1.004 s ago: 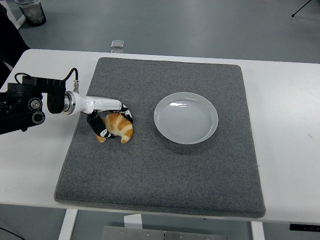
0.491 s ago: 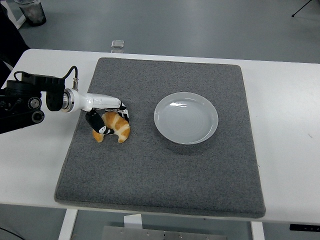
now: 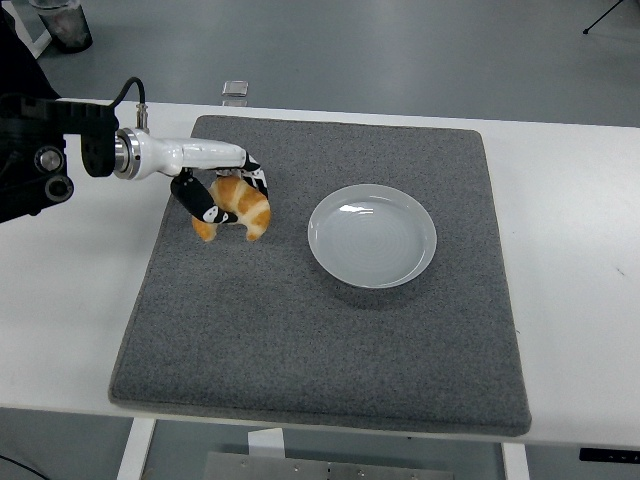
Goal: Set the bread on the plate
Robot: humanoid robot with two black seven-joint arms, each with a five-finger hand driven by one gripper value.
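At the far left you see the black left arm come in from the edge, with its white wrist piece reaching to the right. The left hand is above the left part of the thick dark grey felt mat that covers most of the white table. The fingers of this hand are curled and pinch the golden-brown, crescent-shaped bread; the black fingers press on its left side, and others are behind it on the far side. The bread hangs with its two ends pointing toward the near side. You cannot tell for sure if it touches the mat, but it seems raised a little above it.

To the right of the bread, near it but apart, the round, shallow white ceramic plate lies on the mat, with nothing in it. The bread is to the left of the plate's rim, not over it.

At the far edge of the table, just beyond the mat, there is a small transparent object. The right arm does not show.
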